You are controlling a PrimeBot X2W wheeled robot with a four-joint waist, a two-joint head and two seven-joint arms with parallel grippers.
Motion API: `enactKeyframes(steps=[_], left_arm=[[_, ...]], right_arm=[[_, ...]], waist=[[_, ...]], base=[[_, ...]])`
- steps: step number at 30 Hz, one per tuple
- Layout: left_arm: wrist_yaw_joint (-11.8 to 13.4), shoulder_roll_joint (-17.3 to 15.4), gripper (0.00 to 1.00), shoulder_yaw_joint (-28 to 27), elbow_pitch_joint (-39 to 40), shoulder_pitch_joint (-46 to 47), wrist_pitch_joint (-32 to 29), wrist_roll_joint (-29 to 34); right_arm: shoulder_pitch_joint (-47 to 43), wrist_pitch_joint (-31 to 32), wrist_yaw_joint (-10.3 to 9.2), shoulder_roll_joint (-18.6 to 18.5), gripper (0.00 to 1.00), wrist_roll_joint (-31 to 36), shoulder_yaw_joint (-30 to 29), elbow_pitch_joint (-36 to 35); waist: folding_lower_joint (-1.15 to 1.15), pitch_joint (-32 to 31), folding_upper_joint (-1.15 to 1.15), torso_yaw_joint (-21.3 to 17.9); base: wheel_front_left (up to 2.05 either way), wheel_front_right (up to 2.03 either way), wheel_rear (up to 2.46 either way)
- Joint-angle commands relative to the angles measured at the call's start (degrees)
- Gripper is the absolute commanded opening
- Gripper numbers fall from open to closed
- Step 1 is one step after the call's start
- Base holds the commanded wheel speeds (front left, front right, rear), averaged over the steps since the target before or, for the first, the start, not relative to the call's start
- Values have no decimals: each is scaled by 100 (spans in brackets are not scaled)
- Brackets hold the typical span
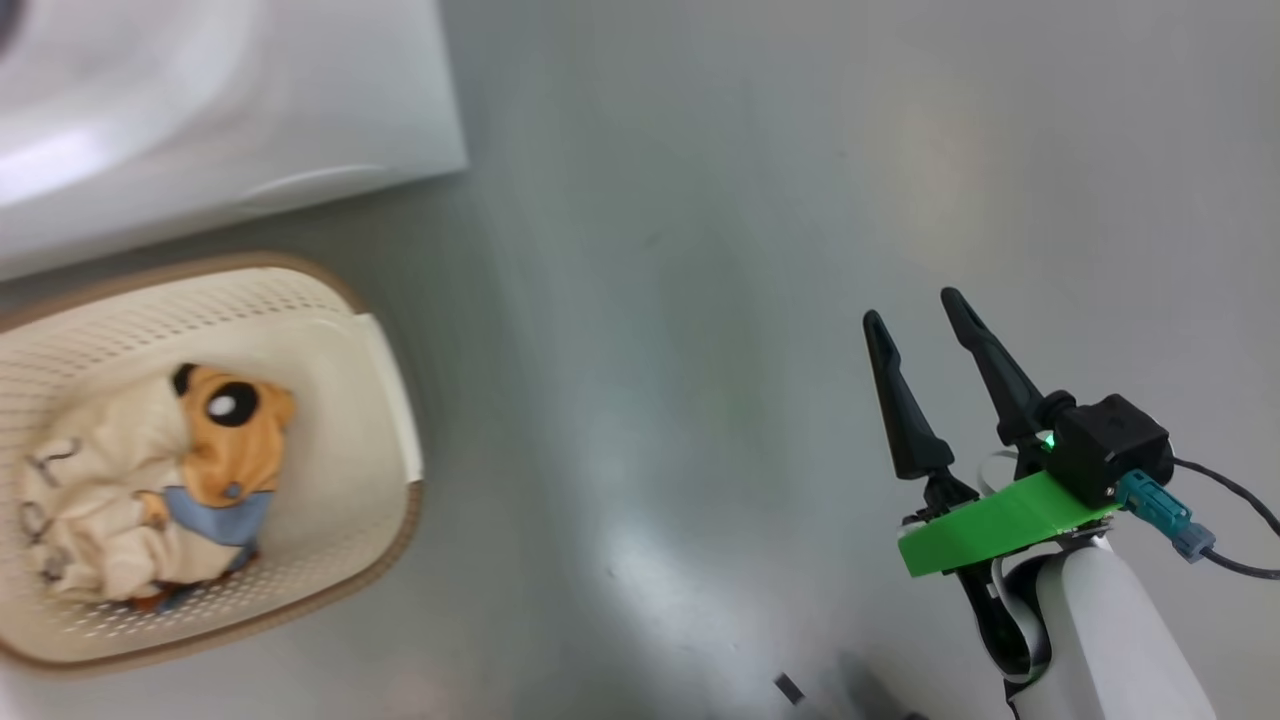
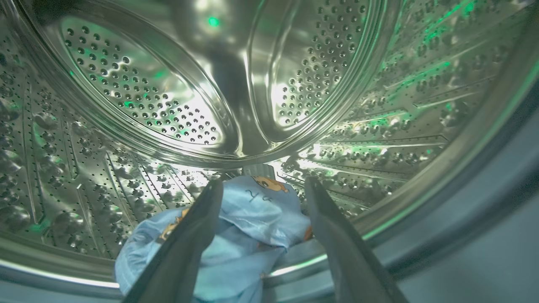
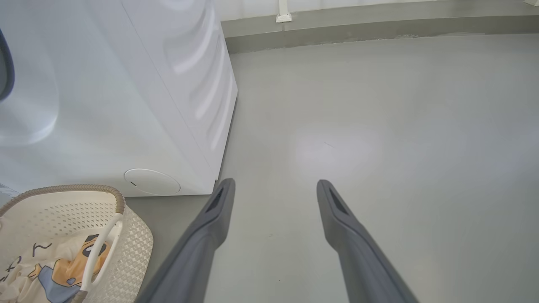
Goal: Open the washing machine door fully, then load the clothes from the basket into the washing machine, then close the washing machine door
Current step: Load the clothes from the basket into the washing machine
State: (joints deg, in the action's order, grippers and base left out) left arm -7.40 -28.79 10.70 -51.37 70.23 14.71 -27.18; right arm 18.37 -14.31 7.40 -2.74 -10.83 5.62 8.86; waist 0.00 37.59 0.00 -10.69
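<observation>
Inside the drum (image 2: 126,105), my left fingers (image 2: 185,248) gape over blue cloth (image 2: 257,219).
I'd withdraw straight so nothing snags; right fingers (image 1: 903,405) apart too.

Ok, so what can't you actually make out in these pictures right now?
- Left wrist view: the blue cloth in the drum; the left gripper and bottom edge hide its lower part.
- Head view: the basket; the left edge cuts off its far end.
- Head view: the washing machine; blurred and cropped, so its door's position cannot be told.
</observation>
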Motion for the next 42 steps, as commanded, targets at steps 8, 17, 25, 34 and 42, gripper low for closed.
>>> enactKeyframes(steps=[8,17,25,34,42], left_arm=[[0,305,100,-429,1302,-1812,29,77],[165,1040,100,-738,2751,-3636,29,306],[403,1368,100,-942,3834,-4934,29,576],[605,1728,100,-1127,4629,-5915,29,828],[643,1948,100,-1195,4812,-6304,29,945]], right_arm=[[-413,96,9,-14,100,242,-57,-156],[-795,412,9,-40,100,375,-225,-471],[-1071,593,9,-37,100,386,-239,-702],[-1280,624,9,-30,100,305,-204,-752],[-1364,611,9,-23,100,238,-115,-696]], waist=[[0,-892,0,798],[0,-1547,0,1229],[0,-1877,0,1397],[0,-2253,0,1391],[0,-2514,0,1335]], base=[[0,0,0],[0,0,0],[0,0,0],[0,0,0],[0,0,0]])
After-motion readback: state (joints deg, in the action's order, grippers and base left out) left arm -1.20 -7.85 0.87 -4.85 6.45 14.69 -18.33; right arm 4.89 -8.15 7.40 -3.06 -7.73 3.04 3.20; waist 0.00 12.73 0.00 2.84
